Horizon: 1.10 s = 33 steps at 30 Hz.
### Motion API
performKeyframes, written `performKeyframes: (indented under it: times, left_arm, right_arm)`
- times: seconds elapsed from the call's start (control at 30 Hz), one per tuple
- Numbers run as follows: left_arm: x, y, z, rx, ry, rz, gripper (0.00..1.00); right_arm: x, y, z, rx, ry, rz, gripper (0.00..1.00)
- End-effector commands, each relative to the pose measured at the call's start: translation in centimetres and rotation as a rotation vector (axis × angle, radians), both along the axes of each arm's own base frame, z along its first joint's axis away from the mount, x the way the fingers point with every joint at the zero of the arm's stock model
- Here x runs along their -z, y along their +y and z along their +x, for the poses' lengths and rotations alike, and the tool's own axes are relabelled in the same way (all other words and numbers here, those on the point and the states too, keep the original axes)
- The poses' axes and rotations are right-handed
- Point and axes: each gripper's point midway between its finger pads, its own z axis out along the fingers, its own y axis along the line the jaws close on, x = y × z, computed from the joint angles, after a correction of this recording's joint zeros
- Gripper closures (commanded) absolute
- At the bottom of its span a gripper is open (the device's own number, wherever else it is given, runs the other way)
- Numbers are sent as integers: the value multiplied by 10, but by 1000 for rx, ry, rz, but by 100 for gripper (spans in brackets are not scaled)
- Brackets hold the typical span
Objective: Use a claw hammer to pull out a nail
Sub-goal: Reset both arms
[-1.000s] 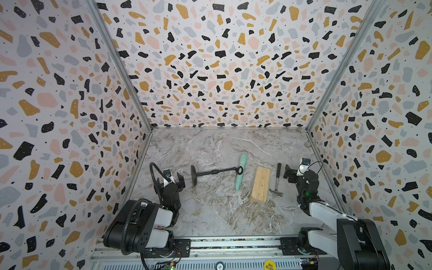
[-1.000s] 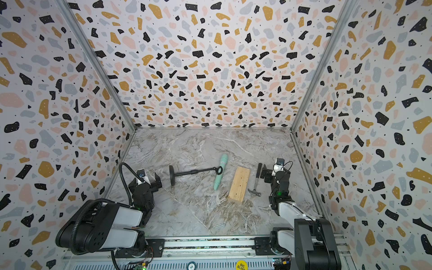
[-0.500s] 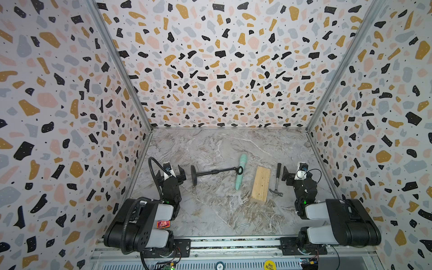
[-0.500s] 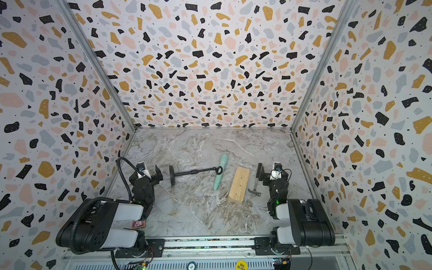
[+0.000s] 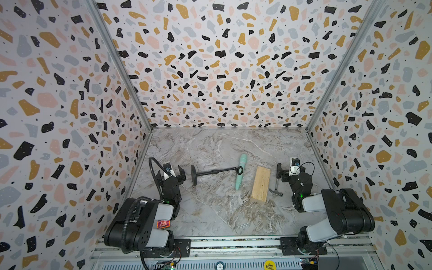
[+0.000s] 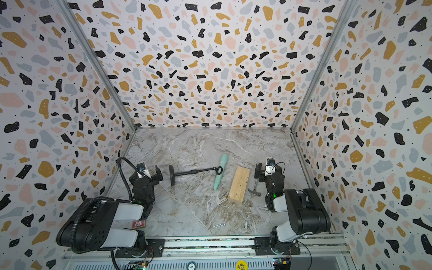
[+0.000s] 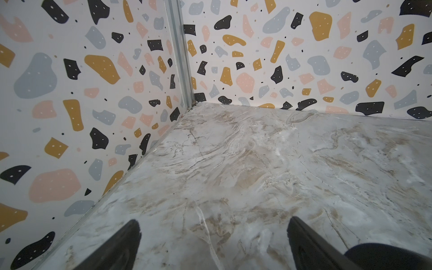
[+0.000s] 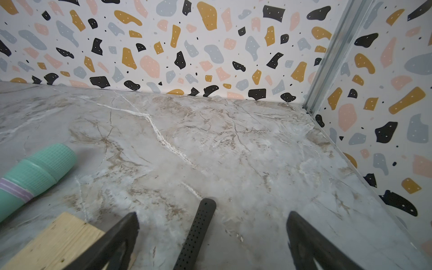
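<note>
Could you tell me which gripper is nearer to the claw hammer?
Right. The right gripper hangs, jaws open, over the claw hammer; the left gripper is far across the table.

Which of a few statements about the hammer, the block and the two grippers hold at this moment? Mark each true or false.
1. The claw hammer lies on the table beside the wooden block. True.
2. The right gripper is shut on the hammer's handle. False: its jaws stand open, with the handle's end between them and touching neither.
3. The left gripper is open and empty. True.
4. The mint-green tool rests on top of the block. False: it lies on the table beside the block, apart from it.
</note>
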Motion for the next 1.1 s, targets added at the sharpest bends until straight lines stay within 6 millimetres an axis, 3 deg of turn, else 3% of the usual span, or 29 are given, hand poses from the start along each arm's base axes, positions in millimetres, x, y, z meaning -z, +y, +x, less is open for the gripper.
performKeyframes:
  times: [0.0, 1.07]
  left_arm:
    - [-11, 1, 5, -2, -41, -6, 0]
    - [-14, 1, 3, -1, -52, -7, 0]
  right_arm:
    - [-4, 1, 5, -10, -3, -2, 1]
    - [-7, 1, 1, -1, -20, -9, 1]
